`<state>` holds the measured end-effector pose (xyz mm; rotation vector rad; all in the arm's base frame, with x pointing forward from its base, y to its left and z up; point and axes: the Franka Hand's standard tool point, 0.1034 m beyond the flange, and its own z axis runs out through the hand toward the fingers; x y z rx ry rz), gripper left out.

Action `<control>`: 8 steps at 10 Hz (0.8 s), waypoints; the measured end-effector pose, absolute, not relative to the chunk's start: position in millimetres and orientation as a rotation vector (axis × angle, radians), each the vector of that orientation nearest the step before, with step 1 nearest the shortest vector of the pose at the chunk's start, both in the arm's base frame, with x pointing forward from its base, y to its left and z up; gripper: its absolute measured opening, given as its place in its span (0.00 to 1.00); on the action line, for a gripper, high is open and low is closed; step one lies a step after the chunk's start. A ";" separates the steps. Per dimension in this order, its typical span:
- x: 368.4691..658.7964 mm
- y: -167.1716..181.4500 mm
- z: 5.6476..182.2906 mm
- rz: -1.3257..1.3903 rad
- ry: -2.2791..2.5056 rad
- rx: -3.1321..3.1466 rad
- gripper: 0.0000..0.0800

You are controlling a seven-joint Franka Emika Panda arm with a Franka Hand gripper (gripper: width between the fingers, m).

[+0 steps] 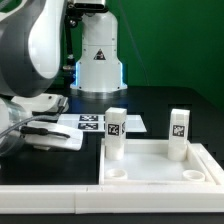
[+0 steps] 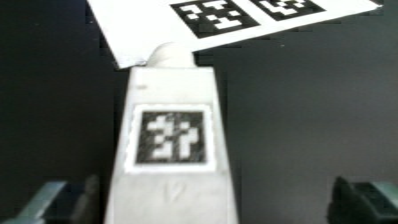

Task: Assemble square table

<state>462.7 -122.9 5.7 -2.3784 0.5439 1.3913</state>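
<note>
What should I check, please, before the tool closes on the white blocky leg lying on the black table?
1. The white blocky tagged leg lies between the fingers of the tool: ok.
2. Tool open, fingers not pressing the leg: ok.
3. Leg centred between the fingers: not ok, nearer one finger.
4. Leg's tip clear of the marker board: cannot tell.
5. Two near round holes in the white square plastic slab free: ok.
</note>
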 end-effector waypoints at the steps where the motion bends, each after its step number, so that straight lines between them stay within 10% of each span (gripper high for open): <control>1: 462.5 -123.2 5.5 1.391 0.545 -2.378 0.65; 3: 462.5 -122.8 5.3 1.392 0.544 -2.378 0.38; 8: 510.1 -109.2 75.8 1.083 0.387 -2.563 0.36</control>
